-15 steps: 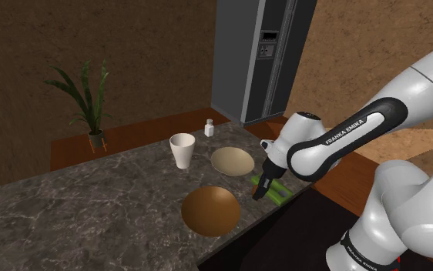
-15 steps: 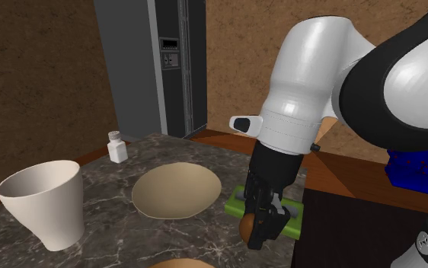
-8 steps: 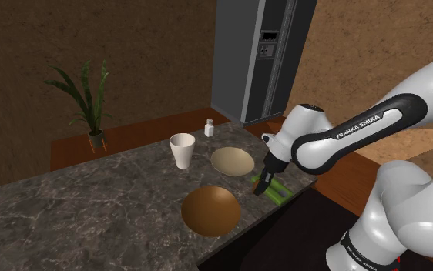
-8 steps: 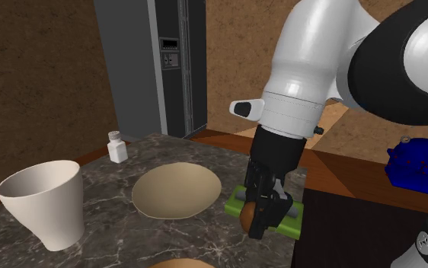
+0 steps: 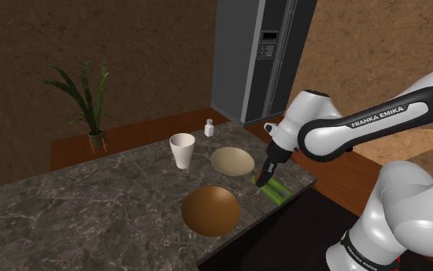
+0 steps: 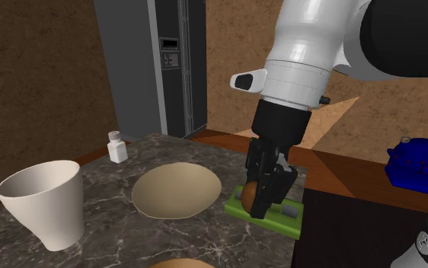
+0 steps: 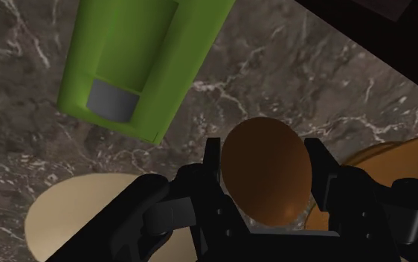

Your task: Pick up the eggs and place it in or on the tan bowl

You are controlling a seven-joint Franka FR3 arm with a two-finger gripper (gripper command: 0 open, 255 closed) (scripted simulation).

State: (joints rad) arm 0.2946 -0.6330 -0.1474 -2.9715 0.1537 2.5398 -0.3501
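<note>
Your gripper (image 6: pixel 264 194) holds a brown egg (image 7: pixel 263 175) pinched between its fingers (image 7: pixel 212 167) (green tray (image 6: pixel 289 217) close by) above the marble tabletop (image 5: pixel 92 208), near the tan bowl (image 6: pixel 176 190).

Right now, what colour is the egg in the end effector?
Brown: the egg is plain, with no pattern. The wrist view shows it best, clasped in the end effector.

Space above the tan bowl (image 6: pixel 176 190) is open (white cup (image 6: pixel 41 204) stands near it).
</note>
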